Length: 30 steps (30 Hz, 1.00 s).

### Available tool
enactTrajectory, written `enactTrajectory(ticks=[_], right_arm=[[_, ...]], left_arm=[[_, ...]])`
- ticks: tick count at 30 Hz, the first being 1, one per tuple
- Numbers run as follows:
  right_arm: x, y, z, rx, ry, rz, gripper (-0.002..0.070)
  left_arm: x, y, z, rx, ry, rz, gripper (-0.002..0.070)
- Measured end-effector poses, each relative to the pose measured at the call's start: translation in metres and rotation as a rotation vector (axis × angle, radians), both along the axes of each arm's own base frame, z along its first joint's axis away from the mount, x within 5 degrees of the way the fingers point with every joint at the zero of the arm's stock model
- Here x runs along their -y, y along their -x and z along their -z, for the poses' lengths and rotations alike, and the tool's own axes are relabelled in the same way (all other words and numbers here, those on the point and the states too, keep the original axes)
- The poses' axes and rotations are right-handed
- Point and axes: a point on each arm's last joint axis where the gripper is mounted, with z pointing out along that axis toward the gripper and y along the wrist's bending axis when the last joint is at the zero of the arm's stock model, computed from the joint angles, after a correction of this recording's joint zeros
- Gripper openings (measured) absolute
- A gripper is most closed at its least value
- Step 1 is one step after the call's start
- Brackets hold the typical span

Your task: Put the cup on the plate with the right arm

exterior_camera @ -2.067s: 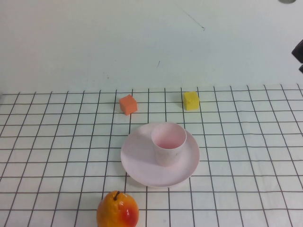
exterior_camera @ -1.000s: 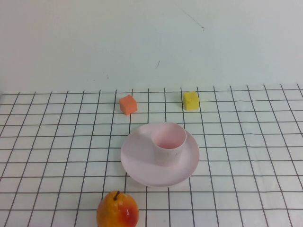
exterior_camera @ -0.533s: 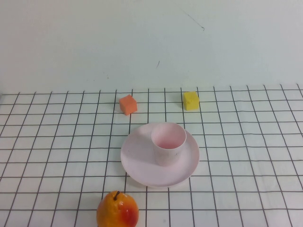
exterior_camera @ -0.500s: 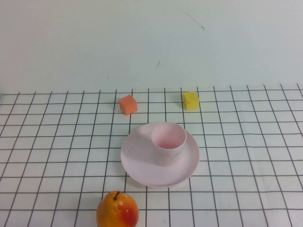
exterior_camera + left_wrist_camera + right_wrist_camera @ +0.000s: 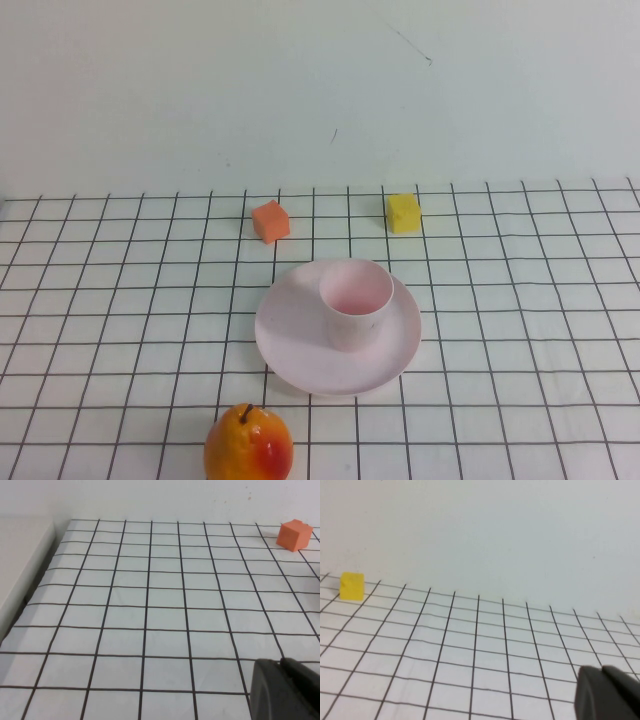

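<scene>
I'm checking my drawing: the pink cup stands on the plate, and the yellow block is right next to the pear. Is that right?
Not quite. The cup does stand on the plate, but in the high view the yellow block lies beyond the plate, far from the pear.

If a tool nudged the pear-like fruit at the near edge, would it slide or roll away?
The fruit looks rounded and glossy, so it would probably roll or wobble rather than slide straight. Its smooth skin may slip in a pinch. Neither the left tool nor the right tool is near it; the cup already stands on the plate.
</scene>
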Motion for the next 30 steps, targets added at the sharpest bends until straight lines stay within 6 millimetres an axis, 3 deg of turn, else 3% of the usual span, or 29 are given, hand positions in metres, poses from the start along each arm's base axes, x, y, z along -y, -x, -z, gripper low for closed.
enactTrajectory(ticks=[13,30], right_arm=[[-0.001,0.005,0.021,-0.232,0.005,-0.009,-0.0002],[0.001,0.006,0.021,-0.241,0.014,0.025,-0.0002]], left_arm=[[0.000,0.000,0.000,0.000,0.000,0.000,-0.0003],[0.000,0.000,0.000,0.000,0.000,0.000,-0.0003]])
